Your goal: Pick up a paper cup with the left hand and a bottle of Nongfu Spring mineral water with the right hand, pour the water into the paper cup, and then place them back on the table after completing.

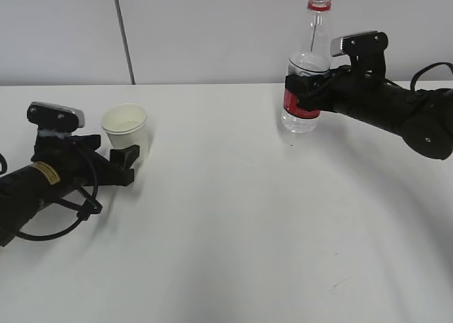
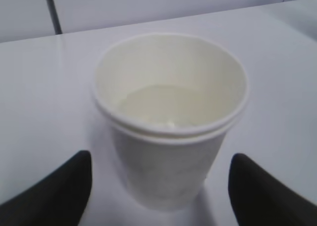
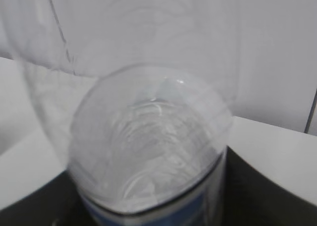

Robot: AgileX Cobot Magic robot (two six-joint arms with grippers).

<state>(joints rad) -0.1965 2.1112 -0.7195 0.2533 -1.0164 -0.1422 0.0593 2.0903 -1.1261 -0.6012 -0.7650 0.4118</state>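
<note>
The paper cup [image 2: 171, 119] stands upright on the table [image 1: 233, 224] between the left hand's [image 1: 129, 160] spread jaws — neither finger touches it. The right hand [image 1: 306, 93] is clamped around the bottle [image 1: 308, 68], upright with its base seemingly on the table; the water [image 3: 148, 146] shows blurrily inside.

1. Plain white flat tabletop [image 1: 233, 231]: uniform white, no pattern.
2. Small round paper cup [image 1: 127, 128]: off-white outside, cream inside; liquid in it [image 2: 166, 104] pale, near colourless.
3. Clear plastic water bottle [image 1: 309, 61]: transparent body, red neck ring at 12 o'clock, red label band low down; label edge reads blue in the right wrist view.
4. Black left arm and gripper [image 1: 127, 160]: silver-grey block on top, yellow sticker.
5. Black right arm and gripper [image 1: 304, 89]: silver-grey block.
6. Wall: pale grey, dark vertical seam.
</note>
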